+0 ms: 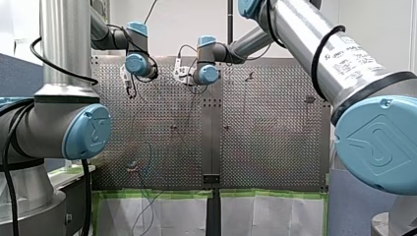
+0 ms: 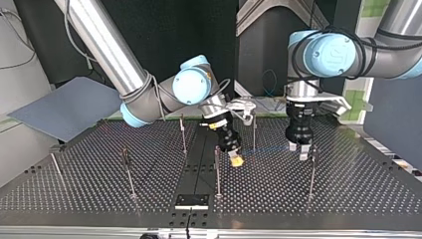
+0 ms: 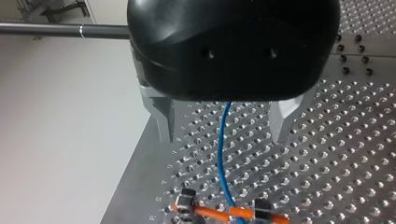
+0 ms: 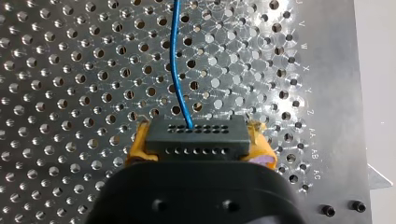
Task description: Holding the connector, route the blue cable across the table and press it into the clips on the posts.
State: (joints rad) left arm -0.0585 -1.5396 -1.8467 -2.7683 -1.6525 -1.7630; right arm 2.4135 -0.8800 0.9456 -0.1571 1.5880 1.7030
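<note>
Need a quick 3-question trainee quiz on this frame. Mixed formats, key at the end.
1. True or false: my right pincer is shut on the black connector.
2. Where does the blue cable run at my left pincer?
A) clamped tight between shut fingers
B) between open fingers, touching neither
C) outside the fingers altogether
3. Fill in: in the right wrist view, the pads on either side of the connector are ____ in colour.

Key: 1 true; 2 B; 3 yellow.
</note>
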